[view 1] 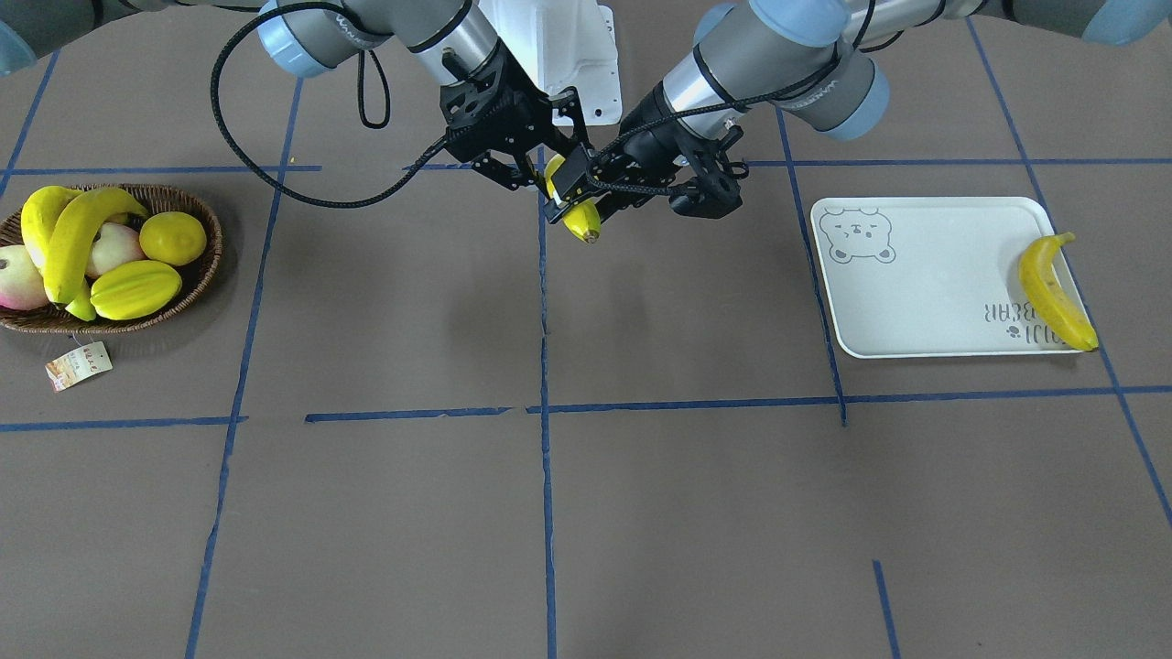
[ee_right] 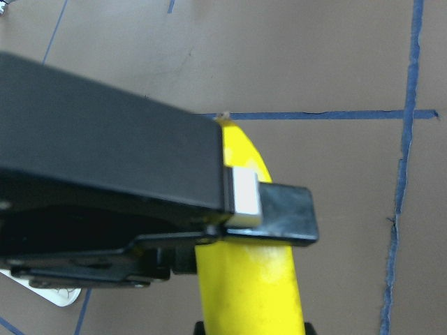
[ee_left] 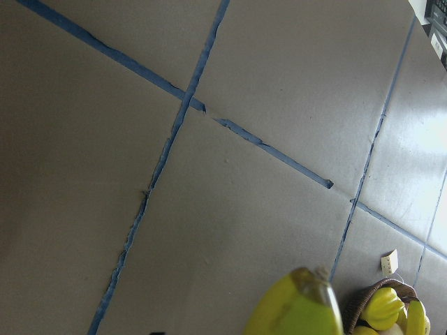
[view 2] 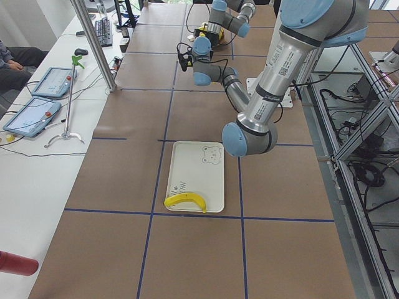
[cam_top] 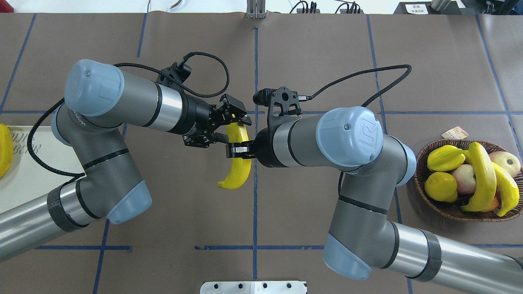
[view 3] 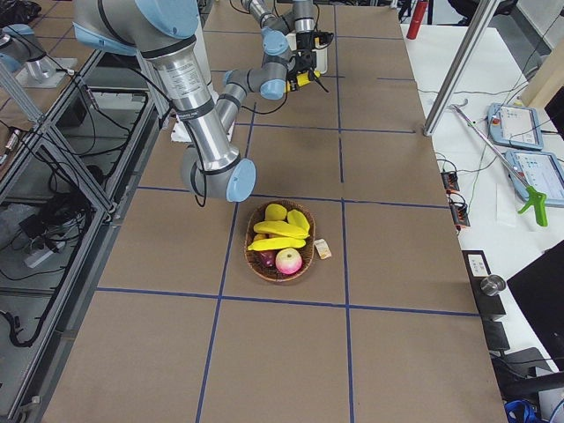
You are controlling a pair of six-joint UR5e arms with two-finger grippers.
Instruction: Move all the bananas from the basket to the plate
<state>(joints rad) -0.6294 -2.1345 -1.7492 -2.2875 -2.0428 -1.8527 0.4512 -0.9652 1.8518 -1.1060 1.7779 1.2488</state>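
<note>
One banana [view 1: 1056, 291] lies on the plate [view 1: 925, 302]; a second banana [cam_top: 239, 171] hangs well apart from the plate, clamped by the right gripper [cam_top: 239, 149], with the left gripper [cam_top: 231, 128] at it, grip undeterminable; two bananas [view 1: 78, 243] are left in the basket [view 1: 209, 265] beyond.

Below the left pincer [cam_top: 236, 122] spreads a brown table [cam_top: 318, 49] gridded with blue tape [cam_top: 255, 61]; well beyond stands a white desk [view 2: 37, 180] holding tablets [view 2: 31, 115].

bananas [cam_top: 239, 163]: 1 midair, 1 plate [view 1: 925, 302], 2 basket [view 1: 197, 284]
</note>
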